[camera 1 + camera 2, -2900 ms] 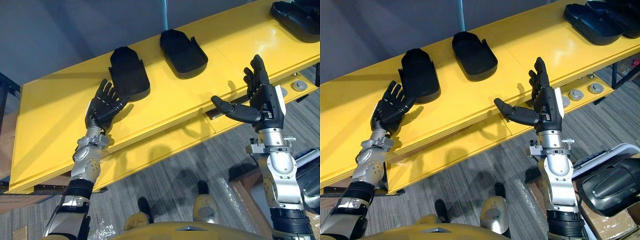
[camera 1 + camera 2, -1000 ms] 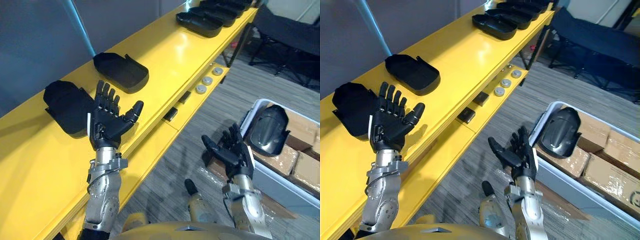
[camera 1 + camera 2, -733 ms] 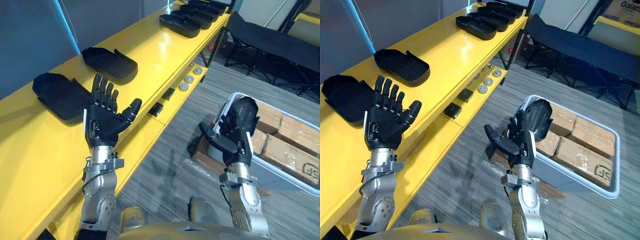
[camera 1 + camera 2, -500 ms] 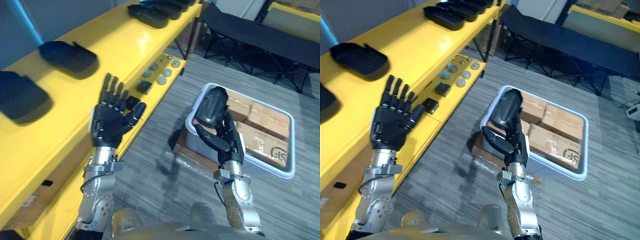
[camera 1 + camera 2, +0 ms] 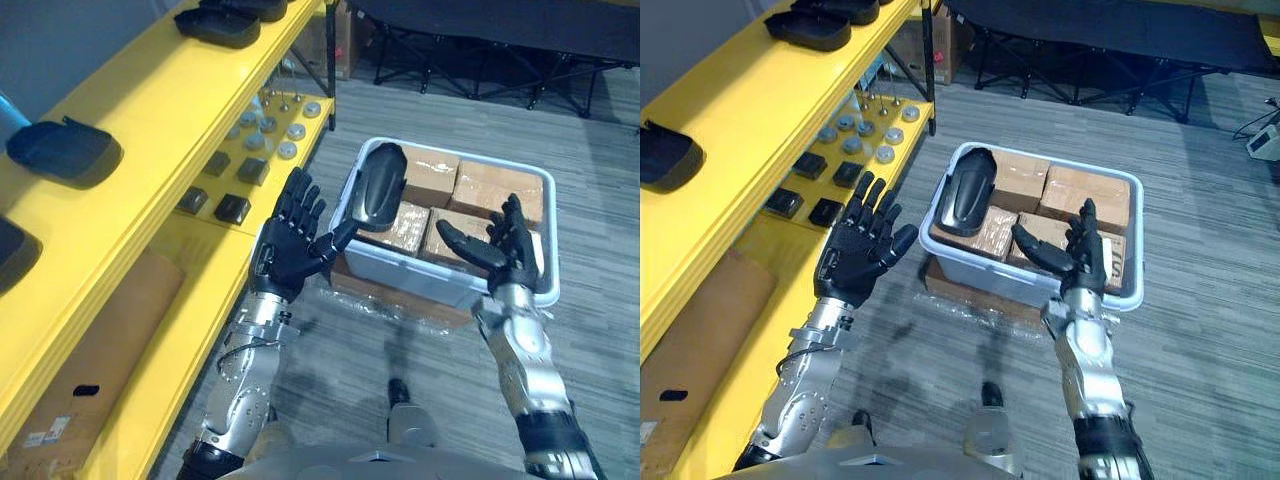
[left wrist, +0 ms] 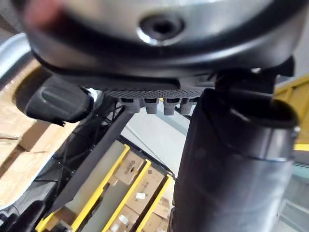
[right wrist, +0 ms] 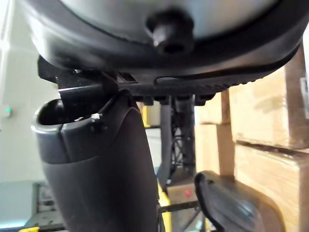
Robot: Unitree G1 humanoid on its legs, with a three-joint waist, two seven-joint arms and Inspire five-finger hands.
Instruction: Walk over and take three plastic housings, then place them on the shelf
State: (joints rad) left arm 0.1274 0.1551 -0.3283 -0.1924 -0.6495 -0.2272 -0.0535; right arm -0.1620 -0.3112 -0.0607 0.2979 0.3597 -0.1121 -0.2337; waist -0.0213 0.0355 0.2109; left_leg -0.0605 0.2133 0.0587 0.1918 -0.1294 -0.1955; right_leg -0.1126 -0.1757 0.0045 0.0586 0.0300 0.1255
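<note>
One plastic housing (image 5: pixel 375 185) sits in the grey bin (image 5: pixel 410 282), at its far left corner, leaning on the cardboard boxes (image 5: pixel 495 190) packed inside. Its long axis runs away from the robot and slightly rightward, with the narrower rounded end at the far side, near the bin's far rim. Neither hand touches it: the left hand (image 5: pixel 290 248) hovers just beside the bin's near left corner, fingers straight and spread, holding nothing, and the right hand (image 5: pixel 1077 250) hangs over the bin's near right part, likewise spread and empty.

The bin rests on a brown cardboard box on the grey carpet (image 5: pixel 1200 200). Along the robot's left runs the yellow shelf (image 5: pixel 130 110), with further housings (image 5: pixel 65 150) lying flat on top. On its lower ledge are metal discs (image 5: pixel 270 125) and black blocks (image 5: pixel 232 208). A black cot (image 5: pixel 1090 30) stands beyond the bin.

The left wrist view adds distant yellow racking stacked with cartons (image 6: pixel 129 178), while the right wrist view looks closely at the boxes' sides
</note>
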